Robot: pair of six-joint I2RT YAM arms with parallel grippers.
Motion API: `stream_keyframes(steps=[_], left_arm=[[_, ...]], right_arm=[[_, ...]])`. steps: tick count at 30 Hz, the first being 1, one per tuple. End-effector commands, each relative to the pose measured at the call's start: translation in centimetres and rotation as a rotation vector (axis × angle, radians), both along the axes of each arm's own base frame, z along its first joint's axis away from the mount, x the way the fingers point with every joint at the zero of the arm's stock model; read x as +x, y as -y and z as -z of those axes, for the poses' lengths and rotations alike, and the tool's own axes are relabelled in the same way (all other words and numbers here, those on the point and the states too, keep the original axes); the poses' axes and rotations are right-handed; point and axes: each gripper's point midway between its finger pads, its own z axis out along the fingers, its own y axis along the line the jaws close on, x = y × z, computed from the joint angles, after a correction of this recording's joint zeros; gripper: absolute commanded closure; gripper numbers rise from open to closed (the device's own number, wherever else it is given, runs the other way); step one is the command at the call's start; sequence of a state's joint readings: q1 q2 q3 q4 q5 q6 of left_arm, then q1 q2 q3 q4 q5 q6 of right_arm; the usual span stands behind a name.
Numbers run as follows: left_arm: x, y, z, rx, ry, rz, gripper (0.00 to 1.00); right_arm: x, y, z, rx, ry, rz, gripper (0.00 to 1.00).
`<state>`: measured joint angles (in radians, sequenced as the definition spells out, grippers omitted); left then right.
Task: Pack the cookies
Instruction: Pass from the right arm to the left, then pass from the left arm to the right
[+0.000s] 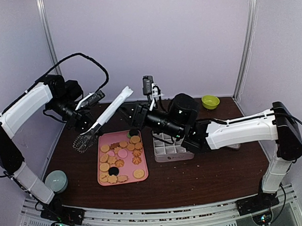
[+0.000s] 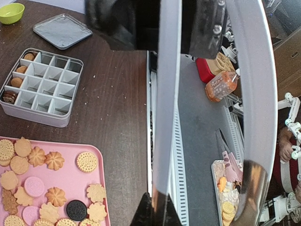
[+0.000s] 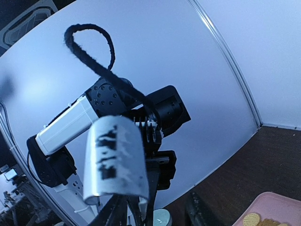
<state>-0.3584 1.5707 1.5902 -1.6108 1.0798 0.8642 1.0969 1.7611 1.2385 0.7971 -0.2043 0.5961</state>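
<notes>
1. Cookies (image 1: 120, 157): we count about two dozen lying flat on the pink tray (image 1: 142, 180), at 9 o'clock from the table's middle. Most are golden rounds and flower shapes, with a few pink and two dark ones.
2. Packed cookies (image 2: 19, 70): four more sit singly in the cells of one outer column of the divider box (image 2: 33, 117), three golden and one dark. The other cells hold nothing.
3. Divider box: it stands on the table (image 1: 210, 170) at 3 o'clock from the tray, near it but apart.
4. Left gripper (image 1: 86, 136): it is clamped on the metal tongs (image 1: 112, 107), just above the tray's 11 o'clock corner.
5. Metal tongs: they slant up from that grip toward 1 o'clock, clear of the cookies.
6. Right gripper (image 1: 128, 113): its jaws stand apart beside the tongs' upper end, and we see nothing held between them.
7. Grey lid (image 2: 62, 30): it lies flat on the table beyond the box.
8. Green bowl (image 1: 210, 101): it sits at 1 o'clock on the table.
9. Pale round cup (image 1: 56, 181): it sits at 8 o'clock, by the table's left edge.
</notes>
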Motion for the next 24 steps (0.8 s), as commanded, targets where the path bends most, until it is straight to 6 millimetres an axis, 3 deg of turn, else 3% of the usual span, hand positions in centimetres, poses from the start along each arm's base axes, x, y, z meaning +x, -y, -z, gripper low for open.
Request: stream_keyframes(steps=[1, 3, 4, 5, 12, 14, 16, 18, 20, 24], left_arm=[[-1.0, -0.4, -1.5, -0.038, 0.007, 0.002, 1.0], [-1.0, -0.3, -1.7, -0.042, 0.017, 0.002, 1.0], [-0.9, -0.3, -1.9, -0.043, 0.023, 0.002, 1.0], [-1.0, -0.3, -2.0, -0.046, 0.027, 0.004, 1.0], [-1.1, -0.3, -2.4, -0.057, 0.053, 0.01, 1.0], [-1.2, -0.4, -2.7, -0.064, 0.062, 0.009, 1.0], [-1.3, -0.4, -3.0, -0.069, 0.072, 0.01, 1.0], [-1.4, -0.4, -3.0, -0.065, 0.076, 0.01, 1.0], [-1.4, -0.4, -3.0, -0.065, 0.075, 0.009, 1.0], [-1.4, -0.5, -3.1, -0.062, 0.079, 0.008, 1.0]], right_arm=[[-0.2, 0.9, -2.2, 0.078, 0.032, -0.038, 0.41], [-0.4, 1.2, -1.7, 0.104, 0.017, -0.074, 0.2], [-0.6, 1.5, -1.6, 0.116, 0.017, -0.091, 0.03], [-0.8, 1.8, -1.5, 0.131, 0.022, -0.105, 0.0], [-2.4, 2.1, -3.4, 0.164, 0.056, -0.197, 0.0], [-1.1, 3.5, -4.2, 0.275, -0.062, -0.187, 0.0], [0.5, 5.6, -3.8, 0.435, -0.234, -0.208, 0.0], [0.8, 7.4, -5.0, 0.601, -0.253, -0.363, 0.0], [1.6, 6.2, -5.3, 0.607, -0.302, -0.51, 0.0], [2.3, 3.6, -2.8, 0.311, -0.265, -0.286, 0.0]])
